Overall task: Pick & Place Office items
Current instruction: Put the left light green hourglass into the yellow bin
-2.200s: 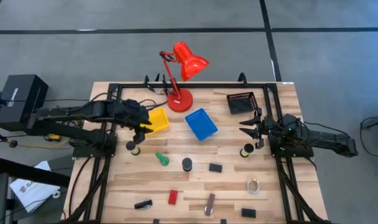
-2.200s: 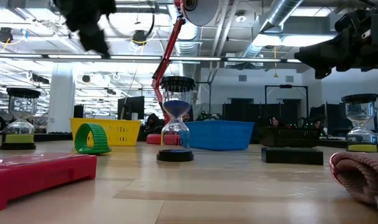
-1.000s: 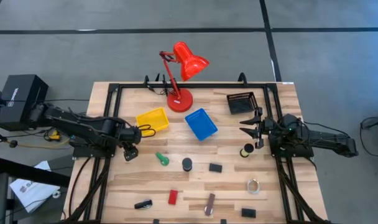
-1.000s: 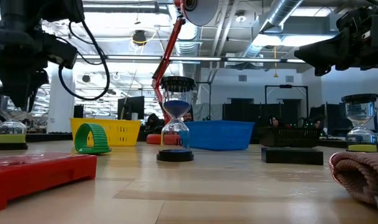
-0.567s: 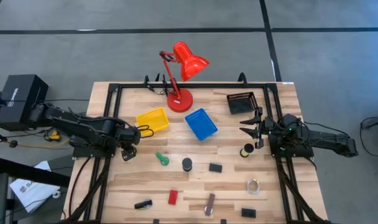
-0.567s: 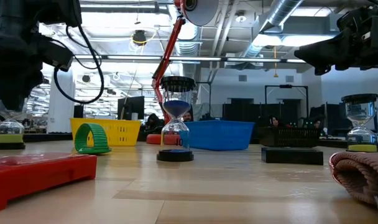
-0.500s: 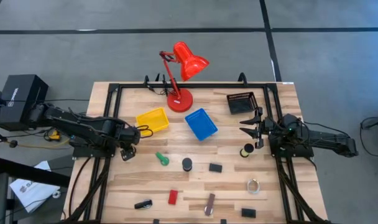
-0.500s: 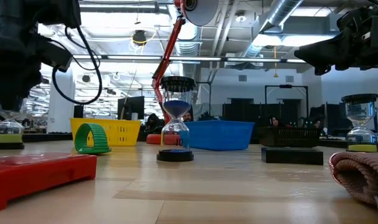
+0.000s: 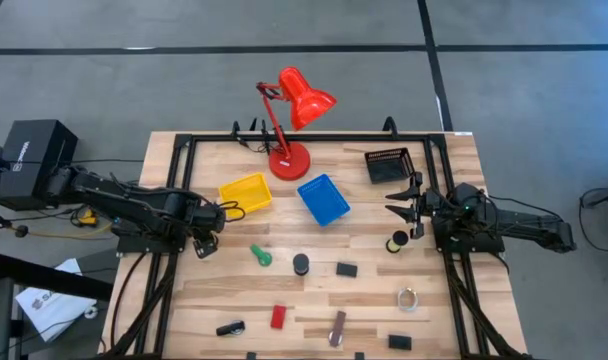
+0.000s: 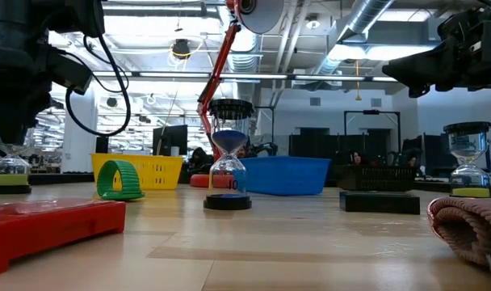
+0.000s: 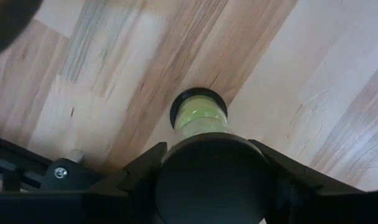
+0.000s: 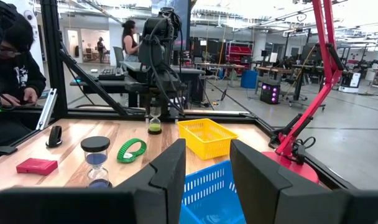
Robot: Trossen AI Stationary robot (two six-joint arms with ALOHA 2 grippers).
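My left gripper (image 9: 205, 243) stands over a small hourglass with yellow-green sand (image 11: 199, 118), which is upright on its base near the table's left edge, close to the yellow tray (image 9: 246, 193). In the low view the gripper (image 10: 7, 139) covers the hourglass's (image 10: 10, 171) top. My right gripper (image 9: 391, 203) hangs open above the table beside the black mesh tray (image 9: 386, 165), touching nothing. Loose on the wood lie a green piece (image 9: 260, 256), a blue-sand hourglass (image 9: 301, 264), a black block (image 9: 346, 269), a red block (image 9: 277, 317), a silvery ring (image 9: 408, 298) and a brown-silver bar (image 9: 337, 327). My left gripper comes from above, pointing down, with one finger (image 11: 145, 171) on each side of the hourglass's black top cap (image 11: 207, 180). The cap fills the space between them, and no gap shows. The hourglass stands upright with its base on the table.
The tall red desk lamp (image 9: 289, 158) stands at the far edge, and the blue tray (image 9: 323, 199) sits mid-table. A cable loop of my left arm hangs over the yellow tray's near corner. A second yellow hourglass (image 9: 397, 242) stands below my right gripper. More black pieces (image 9: 230, 328) lie along the near edge.
My left gripper, which had come from over the yellow tray toward the near-left hourglass, has sunk slightly onto it and shifted a little toward the table's left edge. The hourglass stays standing.
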